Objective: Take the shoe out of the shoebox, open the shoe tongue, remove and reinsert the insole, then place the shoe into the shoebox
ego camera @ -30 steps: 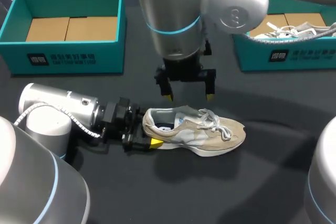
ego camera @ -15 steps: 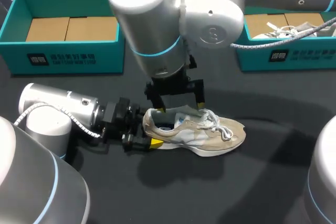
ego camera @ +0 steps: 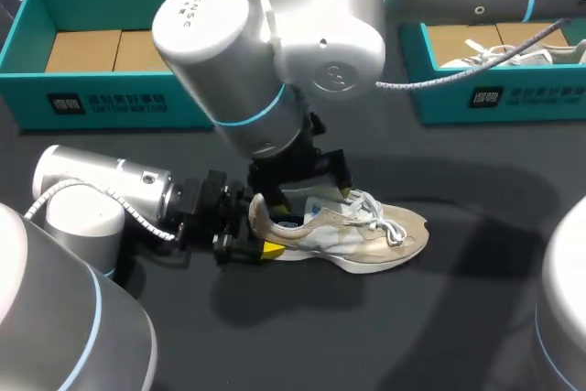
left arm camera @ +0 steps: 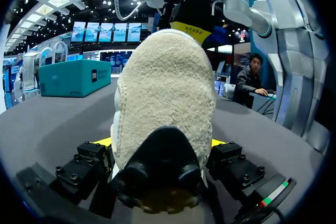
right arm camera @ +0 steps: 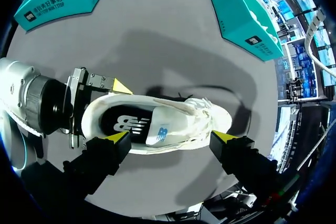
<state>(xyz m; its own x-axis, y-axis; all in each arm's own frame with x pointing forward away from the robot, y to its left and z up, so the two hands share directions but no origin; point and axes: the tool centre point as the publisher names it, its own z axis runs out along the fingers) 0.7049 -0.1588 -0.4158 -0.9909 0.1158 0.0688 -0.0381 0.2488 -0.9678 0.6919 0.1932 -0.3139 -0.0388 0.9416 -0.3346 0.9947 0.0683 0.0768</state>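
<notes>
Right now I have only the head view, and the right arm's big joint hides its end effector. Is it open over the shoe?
Observer: Open. The right wrist view shows the right end effector with its yellow tips spread wide, the shoe ahead of them, not clamped.
Operator: Is the insole in place?
Observer: Yes, a dark insole lies flat inside the shoe's opening.
Operator: How is the left end effector holding?
Observer: In the left wrist view the heel fills the space between both fingers of the left end effector.
</notes>
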